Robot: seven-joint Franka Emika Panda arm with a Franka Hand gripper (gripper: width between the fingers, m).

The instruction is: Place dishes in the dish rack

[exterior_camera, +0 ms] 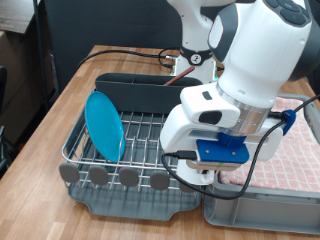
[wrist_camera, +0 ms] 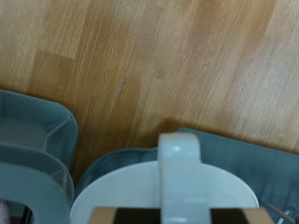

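Observation:
The light-blue plate point(exterior_camera: 104, 125) stands on edge in the silver wire dish rack point(exterior_camera: 75, 150), towards the exterior view's left. My arm's hand point(exterior_camera: 215, 128) hangs low over the rack's right edge, and its fingertips are hidden behind it. In the wrist view the white mug point(wrist_camera: 163, 191) fills the lower middle, very close to the camera, with its handle point(wrist_camera: 179, 163) pointing at the wooden table point(wrist_camera: 159, 65). The fingers do not show clearly there. The wooden spoon sticks up out of the rack's back bin.
The rack has a dark grey back bin point(exterior_camera: 135, 92) and a row of grey discs point(exterior_camera: 115, 177) on its near edge. The grey crate point(exterior_camera: 260, 215) lined with pink checked cloth point(exterior_camera: 295, 150) stands right beside the rack. Black cables run by the arm.

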